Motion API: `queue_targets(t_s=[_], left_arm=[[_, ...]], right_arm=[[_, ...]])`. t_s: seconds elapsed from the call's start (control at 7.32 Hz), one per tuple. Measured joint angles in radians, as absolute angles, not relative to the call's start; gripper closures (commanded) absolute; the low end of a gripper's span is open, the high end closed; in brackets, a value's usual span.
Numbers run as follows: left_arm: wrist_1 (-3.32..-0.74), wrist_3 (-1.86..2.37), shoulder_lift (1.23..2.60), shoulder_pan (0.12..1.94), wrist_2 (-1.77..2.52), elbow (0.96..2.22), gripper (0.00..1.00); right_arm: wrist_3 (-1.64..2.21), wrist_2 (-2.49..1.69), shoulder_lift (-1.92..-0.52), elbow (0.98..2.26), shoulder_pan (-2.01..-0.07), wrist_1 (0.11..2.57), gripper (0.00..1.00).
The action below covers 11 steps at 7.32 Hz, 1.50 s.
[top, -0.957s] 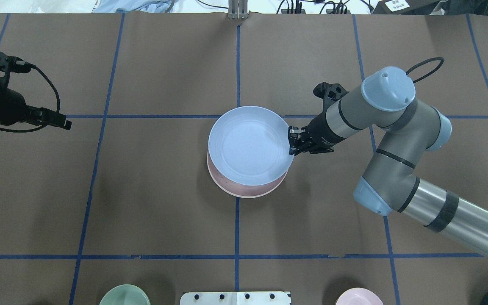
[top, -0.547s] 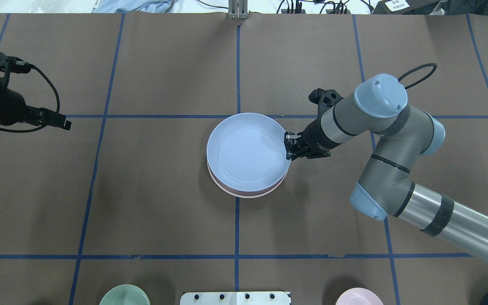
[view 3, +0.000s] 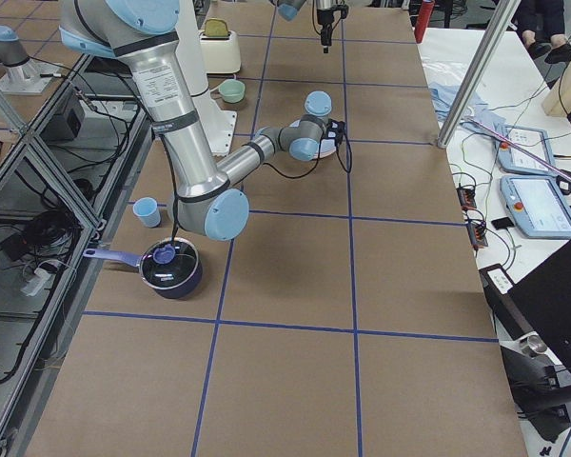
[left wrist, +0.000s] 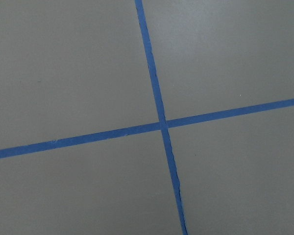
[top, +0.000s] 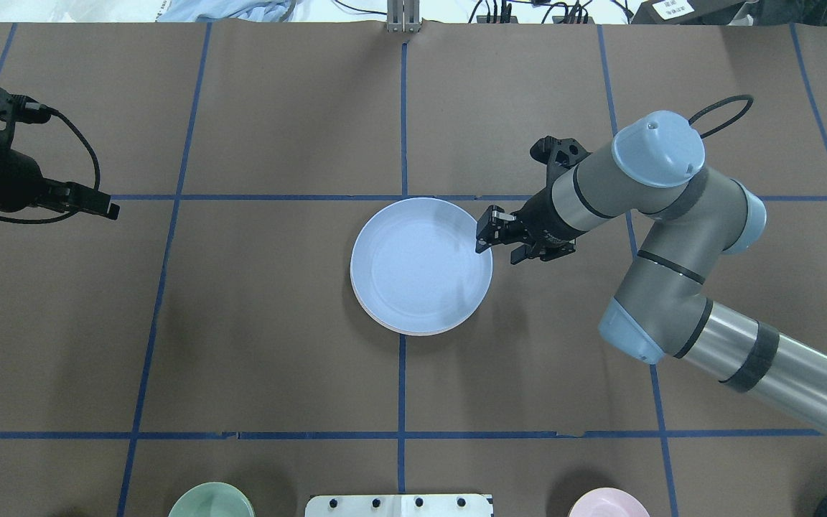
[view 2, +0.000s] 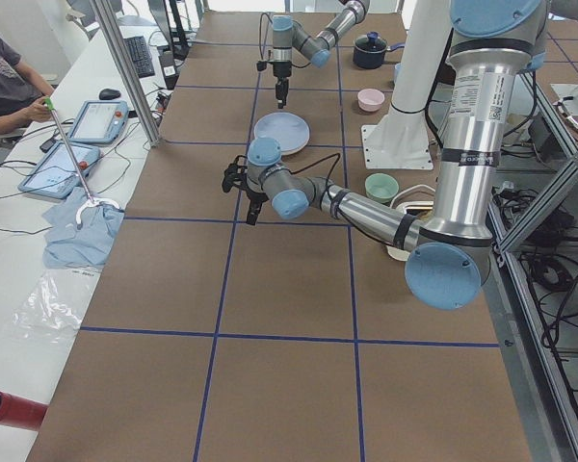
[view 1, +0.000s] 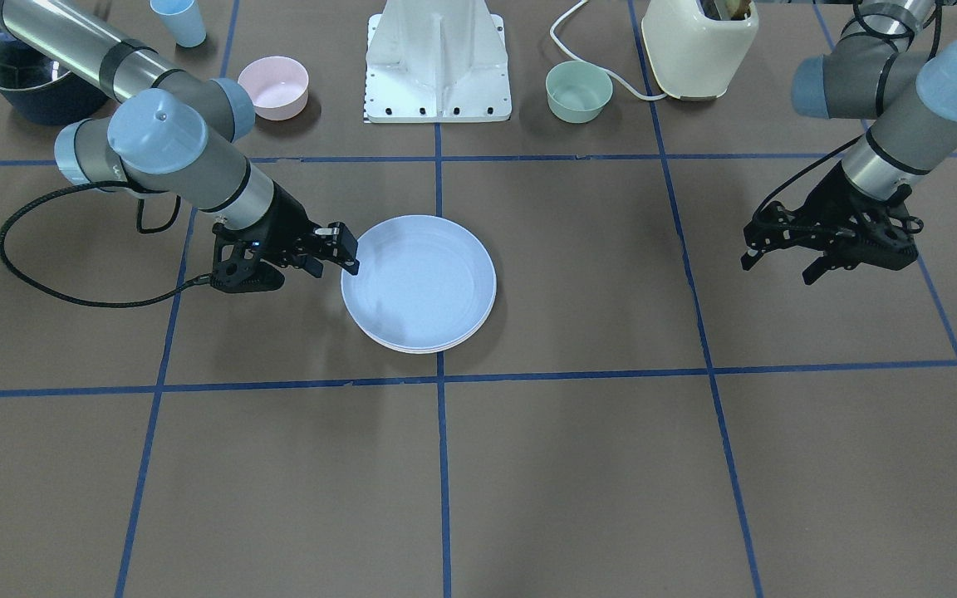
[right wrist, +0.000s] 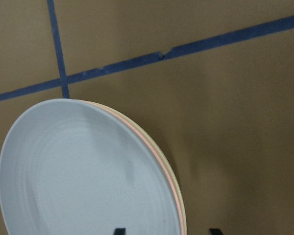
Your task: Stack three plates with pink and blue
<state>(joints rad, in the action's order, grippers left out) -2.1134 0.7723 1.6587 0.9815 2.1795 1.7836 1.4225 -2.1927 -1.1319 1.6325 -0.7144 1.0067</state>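
Observation:
The light blue plate [top: 421, 266] lies flat on top of the stack at the table's middle, also in the front view [view 1: 419, 282]. In the right wrist view the blue plate [right wrist: 73, 176] sits on the pink plate, whose rim [right wrist: 159, 161] shows, and on the cream-green plate's rim [right wrist: 177, 188] below. My right gripper [top: 494, 237] is open at the stack's right edge, its fingertips [right wrist: 214, 230] standing apart on either side of the rim, holding nothing. My left gripper [top: 101, 206] is open and empty, far off at the left [view 1: 777, 266].
A green bowl [view 1: 578, 90], a pink bowl [view 1: 277, 85], a blue cup [view 1: 178, 21], a cream appliance [view 1: 699, 41] and a dark pot [view 1: 30, 83] stand along the robot's side by the white base [view 1: 439, 62]. Blue tape lines cross the brown table.
The blue plate came down tilted from above the pink plate and now lies flat on it. My right gripper has let go of it and opened. The left arm has not moved.

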Motion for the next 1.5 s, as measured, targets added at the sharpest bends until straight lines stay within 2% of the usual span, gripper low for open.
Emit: queue_targets(t_s=[0.27, 0.68, 1.09, 1.5], left_arm=[[-2.098, 0.631, 1.611, 1.050, 2.182, 1.785, 0.00], [-1.933, 0.259, 1.576, 1.227, 2.180, 1.782, 0.00], [-1.873, -0.051, 1.525, 1.420, 2.178, 1.747, 0.00], [-1.910, -0.030, 1.492, 1.509, 2.189, 1.646, 0.00]], right_arm=[[1.354, -2.276, -1.161, 1.667, -0.843, 1.142, 0.00], [0.848, -2.313, -1.289, 1.658, -1.049, 1.315, 0.00], [0.193, -2.300, -1.404, 1.525, -1.274, 1.418, 0.00], [-0.048, -2.302, -1.482, 1.441, -1.418, 1.409, 0.00]])
